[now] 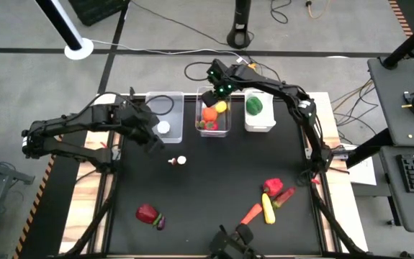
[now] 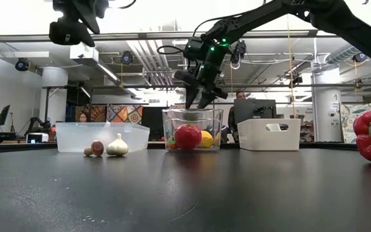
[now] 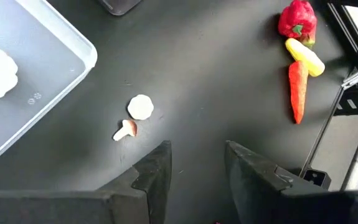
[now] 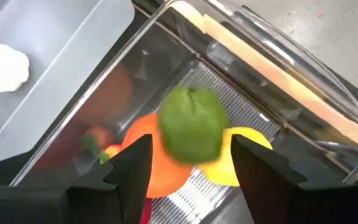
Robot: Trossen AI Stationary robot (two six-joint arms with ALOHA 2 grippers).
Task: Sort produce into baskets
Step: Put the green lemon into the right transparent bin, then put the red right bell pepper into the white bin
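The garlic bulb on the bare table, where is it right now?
In the high view the garlic bulb sits left of centre on the black table, beside a small mushroom, just in front of the left clear bin.

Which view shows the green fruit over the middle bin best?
The right wrist view: the green fruit shows whole between the right gripper's open jaws, above the middle bin. The high view hides it under the gripper, the low view barely shows it, and the left wrist view misses it.
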